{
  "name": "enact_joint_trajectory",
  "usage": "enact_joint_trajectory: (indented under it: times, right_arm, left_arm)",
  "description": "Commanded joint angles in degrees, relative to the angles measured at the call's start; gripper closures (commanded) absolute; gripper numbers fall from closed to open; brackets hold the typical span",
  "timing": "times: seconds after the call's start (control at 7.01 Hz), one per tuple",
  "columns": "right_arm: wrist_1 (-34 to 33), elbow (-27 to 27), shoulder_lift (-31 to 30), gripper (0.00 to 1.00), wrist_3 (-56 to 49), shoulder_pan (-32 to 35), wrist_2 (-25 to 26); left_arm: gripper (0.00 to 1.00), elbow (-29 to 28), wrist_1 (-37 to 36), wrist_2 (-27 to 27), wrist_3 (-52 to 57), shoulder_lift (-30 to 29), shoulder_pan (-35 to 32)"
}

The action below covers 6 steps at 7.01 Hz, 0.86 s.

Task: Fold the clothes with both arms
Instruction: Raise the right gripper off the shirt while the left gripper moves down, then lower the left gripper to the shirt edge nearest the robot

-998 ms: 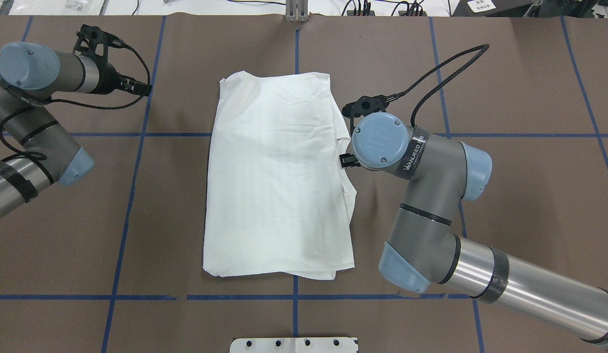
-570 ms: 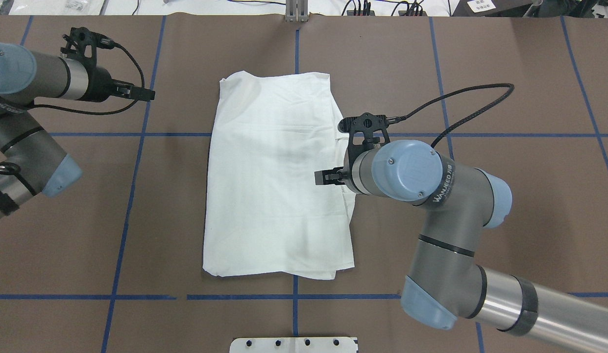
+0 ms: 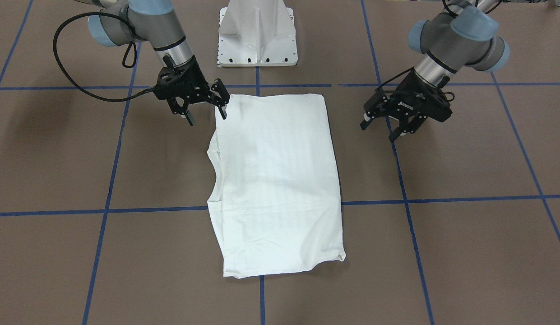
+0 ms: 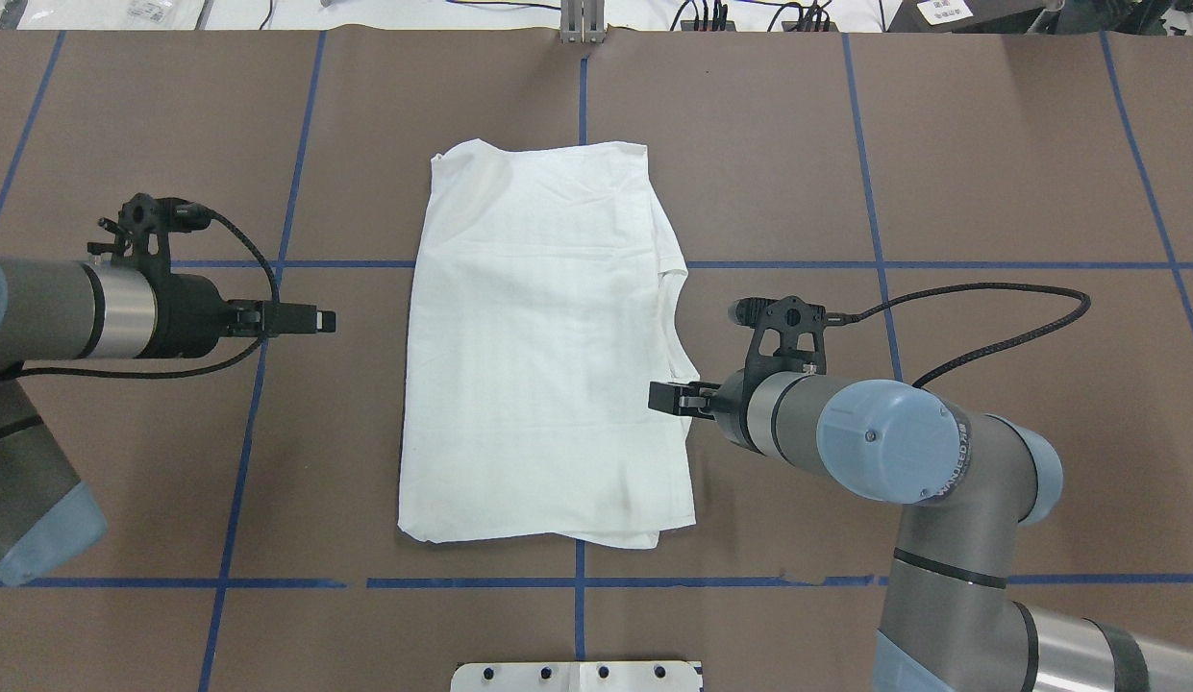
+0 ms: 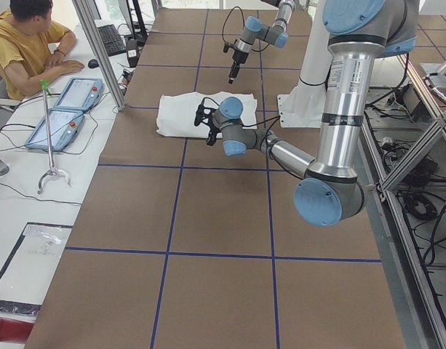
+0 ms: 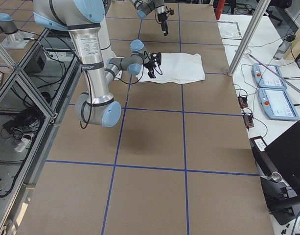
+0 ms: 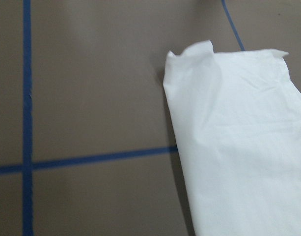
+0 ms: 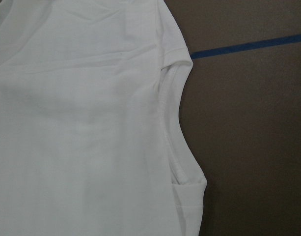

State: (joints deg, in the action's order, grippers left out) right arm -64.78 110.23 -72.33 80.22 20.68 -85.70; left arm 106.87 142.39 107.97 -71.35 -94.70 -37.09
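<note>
The white T-shirt (image 4: 548, 346) lies folded into a long rectangle at the table's middle, and it also shows in the front view (image 3: 275, 180). Its ribbed collar (image 4: 675, 317) faces my right side and shows in the right wrist view (image 8: 172, 123). Printed lines show only faintly through the cloth. My right gripper (image 4: 668, 396) is open and empty, and hovers over the shirt's right edge near the collar (image 3: 207, 116). My left gripper (image 4: 317, 320) is open and empty (image 3: 378, 132), off the shirt's left edge with bare table between them. The left wrist view shows a shirt corner (image 7: 238, 147).
The brown table cover carries a blue tape grid (image 4: 260, 264). The white pedestal base (image 3: 257, 36) stands at the table's near edge. A seated operator (image 5: 33, 43) and tablets (image 5: 62, 109) are on a side desk beyond the table's far side. Aluminium frame posts (image 6: 250, 34) stand there.
My right gripper has moved back toward the robot along the shirt's right edge. My left gripper has swung from the far left corner nearer to the shirt's left edge. The shirt has not moved.
</note>
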Motion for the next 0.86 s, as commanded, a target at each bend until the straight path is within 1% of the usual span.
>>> enact_joint_trajectory:
  times: [0.0,0.14,0.29,0.71]
  right_arm:
    - [0.4,0.2,-0.2,0.00,0.6,-0.5,0.6]
    - [0.4,0.2,-0.2,0.00,0.6,-0.5,0.6]
    - [0.4,0.1,0.0,0.00,0.6,-0.5,0.4]
    - [0.4,0.1,-0.2,0.00,0.6,-0.5,0.7]
  left_arm:
    - [0.00,2.9,-0.1,-9.7,-12.4,1.7,13.1]
    - [0.18,2.6,-0.1,-14.1,-17.4,1.5,16.7]
    - [0.36,1.1,-0.4,-14.4,-18.1,0.7,18.0]
    - [0.35,-0.9,-0.5,-14.5,-18.2,-0.2,20.1]
